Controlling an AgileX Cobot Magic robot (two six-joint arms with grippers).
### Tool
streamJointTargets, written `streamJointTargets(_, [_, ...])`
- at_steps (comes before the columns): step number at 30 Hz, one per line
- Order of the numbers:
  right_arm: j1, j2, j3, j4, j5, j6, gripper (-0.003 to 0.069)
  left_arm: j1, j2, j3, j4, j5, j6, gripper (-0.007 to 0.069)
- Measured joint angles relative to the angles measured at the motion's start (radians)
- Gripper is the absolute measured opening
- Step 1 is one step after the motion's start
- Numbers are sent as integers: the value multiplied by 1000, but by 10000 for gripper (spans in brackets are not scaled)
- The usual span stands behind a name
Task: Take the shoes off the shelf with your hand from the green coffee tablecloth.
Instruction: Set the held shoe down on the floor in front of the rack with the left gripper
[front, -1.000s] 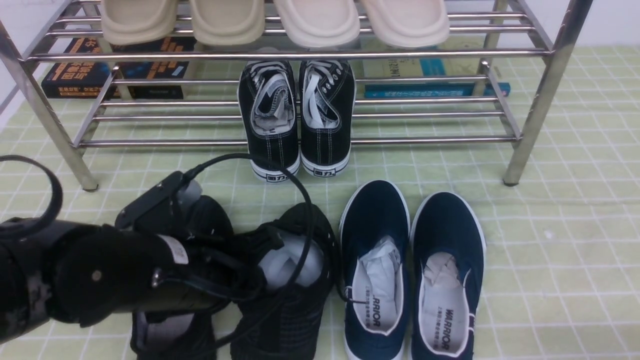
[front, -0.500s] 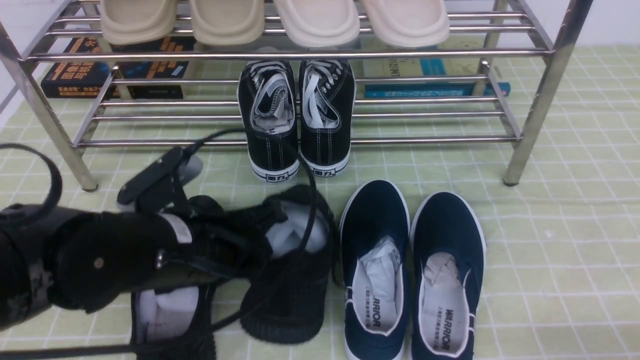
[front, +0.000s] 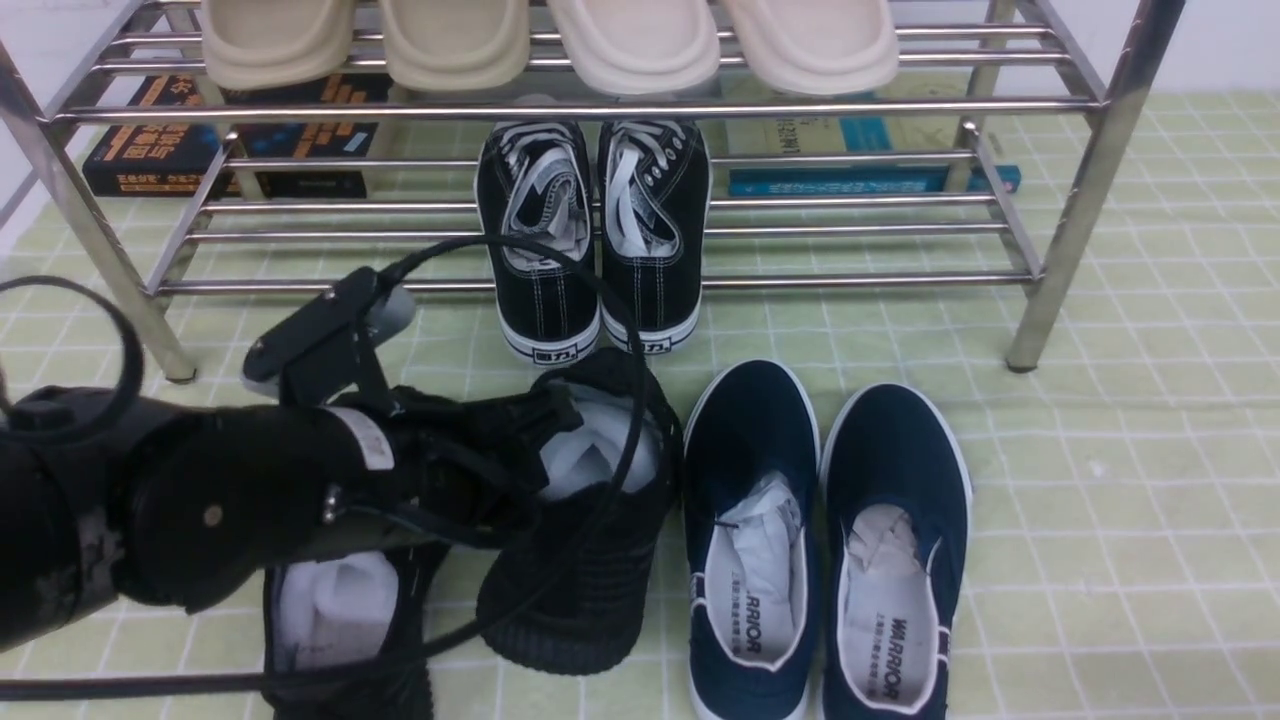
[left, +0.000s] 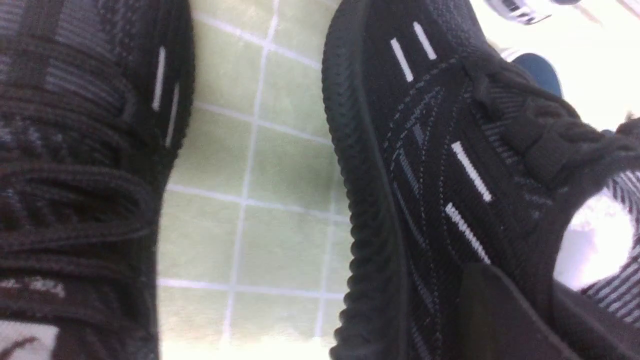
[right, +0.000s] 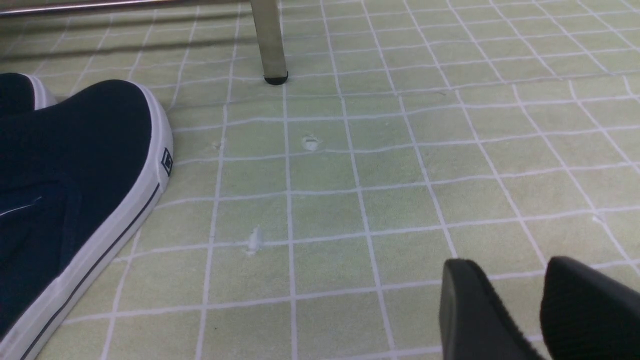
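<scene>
The shoes are black knit sneakers lying in front of the shelf (front: 600, 108) on the green coffee tablecloth (front: 1100, 480). My left gripper (front: 520, 450), the hand, is shut on the collar of one shoe (front: 590, 560), which is tilted with its ribbed sole raised off the cloth. Its partner (front: 340, 620) rests under my arm, partly hidden. In the left wrist view the held shoe (left: 440, 165) fills one side and the other shoe (left: 75, 150) the opposite side, with a finger (left: 500, 315) against the knit. My right gripper (right: 520, 295) hovers open over bare cloth.
Black canvas sneakers (front: 590, 240) stand on the shelf's lower tier, beige slippers (front: 550, 40) on the top tier. Navy slip-ons (front: 820, 540) lie right beside the held shoe. Books (front: 220, 140) sit behind the rack. A steel shelf leg (right: 270, 45) stands ahead of the right gripper.
My left gripper has risen and moved toward the shelf with the black knit shoe, lifting and tilting it. The other knit shoe's white stuffing has come into sight below.
</scene>
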Motion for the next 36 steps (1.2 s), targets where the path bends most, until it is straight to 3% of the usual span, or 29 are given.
streamJointTargets(11, [0, 0, 0, 0, 0, 0, 237, 0, 28, -4, 62, 30, 0, 35])
streamJointTargets(27, [0, 0, 0, 0, 0, 0, 237, 67, 8, -11, 115, 256, -31, 48])
streamJointTargets(32, [0, 0, 0, 0, 0, 0, 237, 67, 8, -11, 108, 307, -33, 111])
streamJointTargets(35, [0, 0, 0, 0, 0, 0, 237, 67, 8, -11, 92, 325, -16, 190])
streamJointTargets(36, [0, 0, 0, 0, 0, 0, 237, 67, 8, -11, 62, 329, 0, 248])
